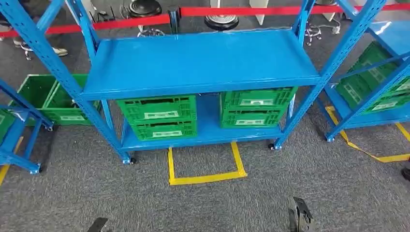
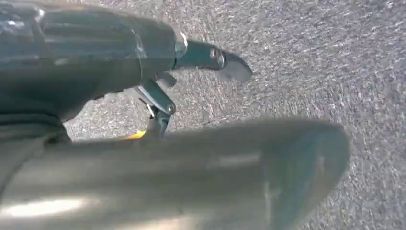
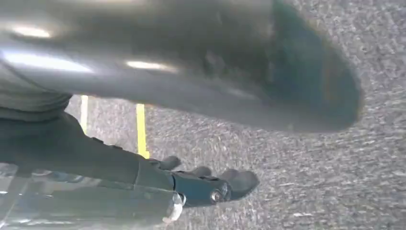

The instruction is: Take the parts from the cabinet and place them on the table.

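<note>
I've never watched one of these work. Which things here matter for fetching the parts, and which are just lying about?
For the job:
blue rack
green crates on its lower shelf
left hand, holding nothing
right hand, holding nothing

Lying about:
red barrier tape
stools
green crate on the floor

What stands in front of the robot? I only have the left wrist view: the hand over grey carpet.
Observer: In the head view, a blue rack stands ahead, with two stacks of green crates on its lower shelf.
Operator: Does the right hand hold anything?
Observer: No. The right wrist view shows the right hand over carpet, holding nothing.
Operator: Any floor marks by the rack?
Observer: Yellow tape outlines a square on the floor just before it.
</note>
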Robot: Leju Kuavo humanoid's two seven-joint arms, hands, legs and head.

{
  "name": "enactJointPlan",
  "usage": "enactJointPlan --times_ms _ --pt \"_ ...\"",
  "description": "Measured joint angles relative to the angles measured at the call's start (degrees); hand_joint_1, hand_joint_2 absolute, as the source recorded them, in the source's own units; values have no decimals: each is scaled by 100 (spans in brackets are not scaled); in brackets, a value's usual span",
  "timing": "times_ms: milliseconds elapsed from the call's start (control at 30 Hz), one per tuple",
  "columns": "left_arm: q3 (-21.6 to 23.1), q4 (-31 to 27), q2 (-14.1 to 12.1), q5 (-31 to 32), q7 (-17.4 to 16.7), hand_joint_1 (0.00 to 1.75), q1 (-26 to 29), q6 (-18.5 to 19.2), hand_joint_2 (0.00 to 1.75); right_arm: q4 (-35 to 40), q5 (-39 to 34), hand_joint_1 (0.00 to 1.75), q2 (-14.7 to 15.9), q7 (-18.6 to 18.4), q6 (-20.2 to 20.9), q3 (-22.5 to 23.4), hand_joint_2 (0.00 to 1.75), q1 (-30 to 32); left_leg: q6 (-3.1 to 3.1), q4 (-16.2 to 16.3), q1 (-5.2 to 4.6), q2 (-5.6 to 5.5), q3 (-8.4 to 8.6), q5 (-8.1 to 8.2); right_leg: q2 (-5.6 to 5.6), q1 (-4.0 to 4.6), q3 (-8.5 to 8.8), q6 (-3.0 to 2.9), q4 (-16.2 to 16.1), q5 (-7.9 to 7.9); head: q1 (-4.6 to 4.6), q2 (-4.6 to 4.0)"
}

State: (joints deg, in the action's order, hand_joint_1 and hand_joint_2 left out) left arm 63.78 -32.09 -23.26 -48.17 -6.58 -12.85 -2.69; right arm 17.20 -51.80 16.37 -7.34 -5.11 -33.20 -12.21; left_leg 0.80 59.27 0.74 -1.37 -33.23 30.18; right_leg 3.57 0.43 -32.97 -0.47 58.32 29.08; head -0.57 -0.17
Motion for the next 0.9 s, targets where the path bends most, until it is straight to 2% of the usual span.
enactJointPlan --times_ms 33,67,133,300,367,400,433,600,900 --pt "0 2 4 0 0 0 9 0 0 0 -2 0 0 0 -2 -4 0 5 2 -42 3 0 3 -10 -3 3 5 -7 13 43 35 0" --pt "0 2 7 0 0 0 16 0 0 0 0 0 0 0 -2 -7 0 6 6 -38 -9 -1 12 -7 -11 -4 17 -51 3 27 46 0" --pt "0 4 9 0 0 0 18 -2 0 0 2 0 11 0 -7 -17 0 -9 -5 -38 -25 0 23 -1 -16 -19 46 -54 -19 33 70 0" --pt "0 4 31 0 0 0 16 -2 0 0 0 0 17 0 -7 -68 0 -22 -48 -37 -36 18 29 22 -12 -26 70 -38 -69 26 105 0" --pt "0 4 37 0 0 0 16 -2 0 0 0 0 17 0 -7 -74 0 -22 -55 -36 -38 21 32 26 -11 -31 79 23 -82 28 107 0" --pt "0 7 42 0 0 0 16 -9 0 0 0 0 17 0 -7 -76 0 -22 -63 -36 -40 22 33 30 -10 -32 79 30 -85 24 109 0" --pt "0 7 44 0 0 0 16 -9 0 0 0 0 17 0 -7 -77 175 -22 -67 -35 -41 24 35 33 -10 -33 80 31 -85 25 109 0" --pt "0 7 48 0 0 0 15 -13 0 0 19 0 17 -4 -7 -83 175 -24 -71 -34 -42 31 40 37 -10 -33 80 55 -85 34 103 0" --pt "0 22 87 17 -9 0 -25 -33 0 0 0 0 17 -98 37 -92 175 -40 -72 -38 -34 35 47 38 -9 -30 80 55 -81 35 90 0"
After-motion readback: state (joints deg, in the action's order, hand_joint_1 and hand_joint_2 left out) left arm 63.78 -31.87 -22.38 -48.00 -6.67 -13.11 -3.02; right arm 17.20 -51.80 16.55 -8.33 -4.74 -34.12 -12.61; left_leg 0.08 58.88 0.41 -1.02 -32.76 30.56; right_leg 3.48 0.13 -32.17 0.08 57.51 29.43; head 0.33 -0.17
